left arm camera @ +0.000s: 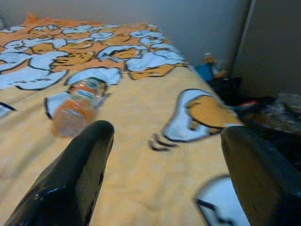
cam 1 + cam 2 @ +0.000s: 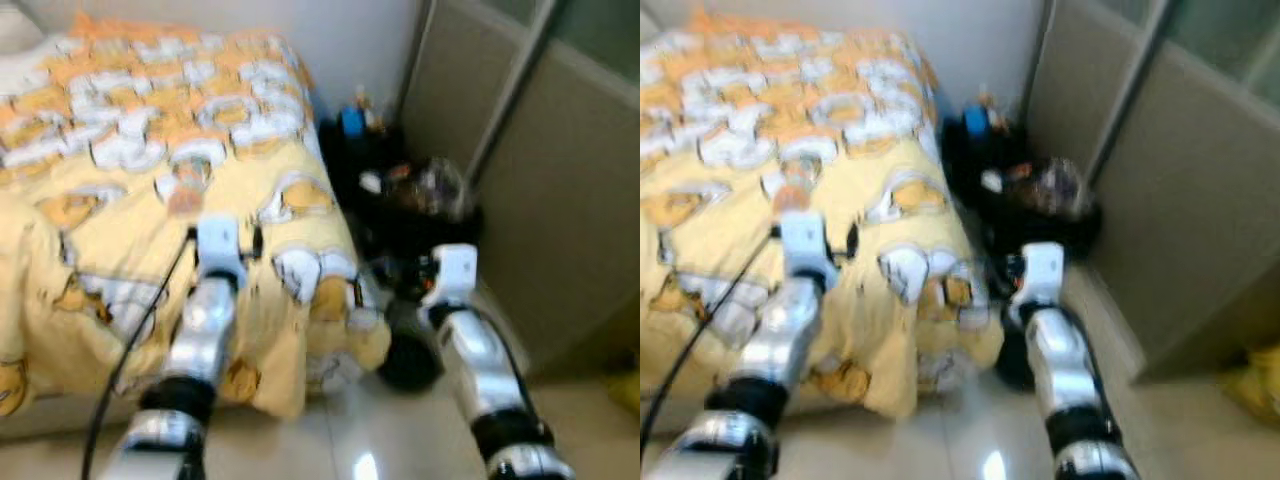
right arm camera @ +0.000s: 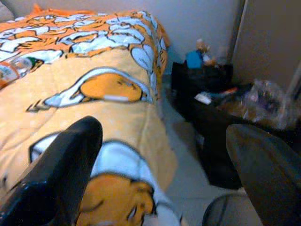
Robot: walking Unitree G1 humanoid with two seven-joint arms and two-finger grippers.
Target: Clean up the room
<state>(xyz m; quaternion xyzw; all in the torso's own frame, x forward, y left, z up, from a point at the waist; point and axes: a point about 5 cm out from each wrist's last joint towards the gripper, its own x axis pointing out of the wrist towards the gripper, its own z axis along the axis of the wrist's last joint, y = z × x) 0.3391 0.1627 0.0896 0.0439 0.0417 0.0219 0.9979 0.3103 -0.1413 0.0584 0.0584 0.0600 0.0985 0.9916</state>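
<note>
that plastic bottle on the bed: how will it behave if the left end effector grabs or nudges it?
The bottle lies on its side on the soft quilt, so a nudge probably rolls it, though the bedding should damp that. It looks clear and thin-walled, likely light and possibly crushable. The left end effector is open, short of it.

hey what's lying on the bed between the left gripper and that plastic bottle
Nothing but bare quilt. In the left wrist view, the open left gripper points toward the bottle, which lies on its side ahead, with only yellow printed fabric in the stretch between.
</note>
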